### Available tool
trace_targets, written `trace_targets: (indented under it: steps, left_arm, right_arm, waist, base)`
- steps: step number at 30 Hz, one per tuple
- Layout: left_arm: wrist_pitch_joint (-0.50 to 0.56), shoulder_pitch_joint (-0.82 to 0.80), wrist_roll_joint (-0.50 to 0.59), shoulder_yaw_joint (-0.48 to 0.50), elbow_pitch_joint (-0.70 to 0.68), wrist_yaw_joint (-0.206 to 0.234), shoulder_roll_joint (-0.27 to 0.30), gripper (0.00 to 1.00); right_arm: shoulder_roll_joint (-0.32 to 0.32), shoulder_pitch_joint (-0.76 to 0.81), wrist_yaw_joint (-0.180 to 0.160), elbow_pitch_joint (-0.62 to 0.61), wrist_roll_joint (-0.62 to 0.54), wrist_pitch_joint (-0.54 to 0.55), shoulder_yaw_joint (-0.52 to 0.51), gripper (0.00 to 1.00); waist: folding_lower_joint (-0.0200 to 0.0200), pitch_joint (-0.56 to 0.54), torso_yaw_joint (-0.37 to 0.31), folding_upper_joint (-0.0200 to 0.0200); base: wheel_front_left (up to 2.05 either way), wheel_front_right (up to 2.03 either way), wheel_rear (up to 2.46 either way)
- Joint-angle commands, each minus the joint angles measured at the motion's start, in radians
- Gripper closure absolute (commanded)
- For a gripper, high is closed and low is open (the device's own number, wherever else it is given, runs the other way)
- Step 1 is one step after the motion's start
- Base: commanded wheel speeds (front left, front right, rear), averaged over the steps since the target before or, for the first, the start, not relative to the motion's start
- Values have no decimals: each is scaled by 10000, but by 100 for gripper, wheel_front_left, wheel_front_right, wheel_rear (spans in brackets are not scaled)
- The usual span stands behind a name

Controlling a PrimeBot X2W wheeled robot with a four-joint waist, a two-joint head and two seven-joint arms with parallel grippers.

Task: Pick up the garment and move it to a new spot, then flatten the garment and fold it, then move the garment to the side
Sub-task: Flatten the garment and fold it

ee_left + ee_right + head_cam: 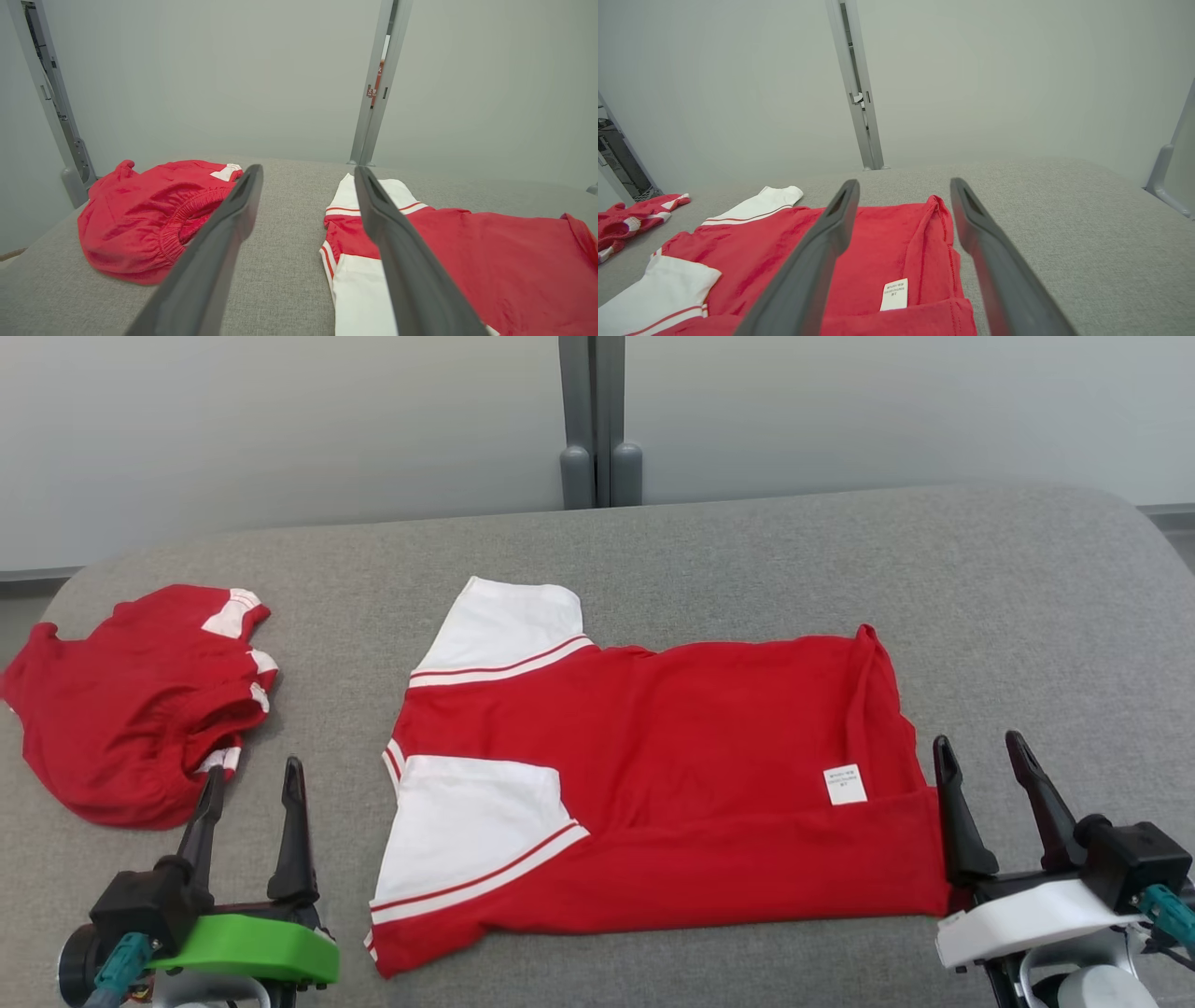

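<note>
Illegible print on garment label

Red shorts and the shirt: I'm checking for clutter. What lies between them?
Bare grey padded surface, plain in the head and left wrist views; the open left gripper hovers at its near end.

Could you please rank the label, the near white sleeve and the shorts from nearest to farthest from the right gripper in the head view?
From the right gripper:
1. Label, just to its left, on the shirt.
2. Near white sleeve, at the shirt's other end.
3. Shorts, far left, beyond the shirt.
</note>
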Motion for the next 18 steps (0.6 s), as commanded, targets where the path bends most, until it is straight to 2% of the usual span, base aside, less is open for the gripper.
trace_targets:
  steps: [1, 9, 18]
  left_arm:
    - [-5, 200, 183, 5, 32, -77, 85, 0]
    - [-5, 546, 229, 187, -126, -22, 152, 0]
    - [-5, 761, 294, 237, -16, -148, 77, 0]
  right_arm:
    - [-33, 223, -12, -124, -116, 24, -27, 0]
    - [45, 684, -12, -600, -212, 322, -189, 0]
    - [88, 777, -12, -454, -244, 392, -77, 0]
  waist:
    - [0, -133, 58, 0]
    - [0, -326, 157, 0]
    - [0, -422, 336, 0]
  base:
    - [0, 0, 0]
    - [0, 0, 0]
    - [0, 0, 0]
